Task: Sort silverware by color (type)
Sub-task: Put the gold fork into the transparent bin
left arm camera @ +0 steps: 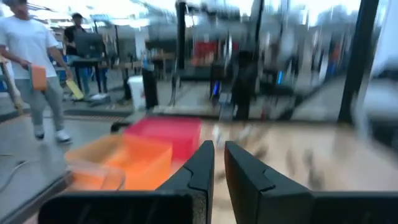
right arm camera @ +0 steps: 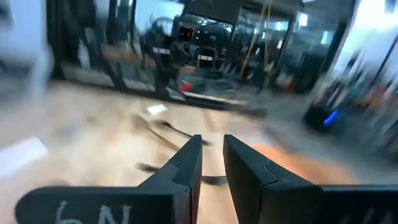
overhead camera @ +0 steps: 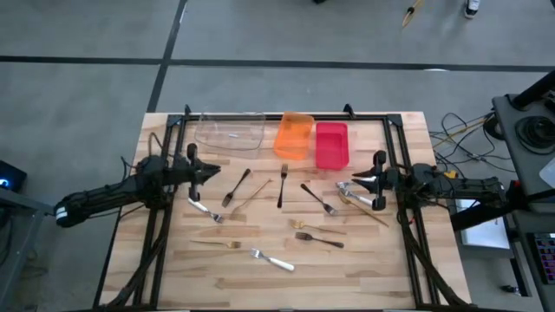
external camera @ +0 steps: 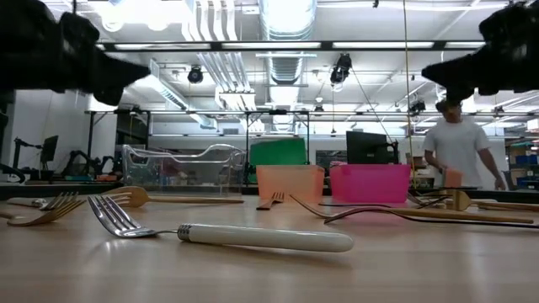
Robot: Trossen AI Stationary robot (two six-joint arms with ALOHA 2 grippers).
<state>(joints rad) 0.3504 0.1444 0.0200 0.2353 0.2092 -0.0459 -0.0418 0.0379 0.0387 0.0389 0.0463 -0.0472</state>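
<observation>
Overhead, clear bin [overhead camera: 230, 132], orange bin [overhead camera: 293, 136], red bin [overhead camera: 331, 145], roughly ten utensils [overhead camera: 273, 260], left end effector [overhead camera: 212, 172], right end effector [overhead camera: 354, 182], left clenched, right slightly open, both empty

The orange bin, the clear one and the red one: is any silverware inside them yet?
From above, the orange bin, clear bin and red bin look empty; the silverware lies on the table.

I work in a lab: beyond my left gripper [left arm camera: 217, 163], monitors [external camera: 368, 148], ceiling ducts [external camera: 286, 17] and a person [external camera: 459, 145].
</observation>
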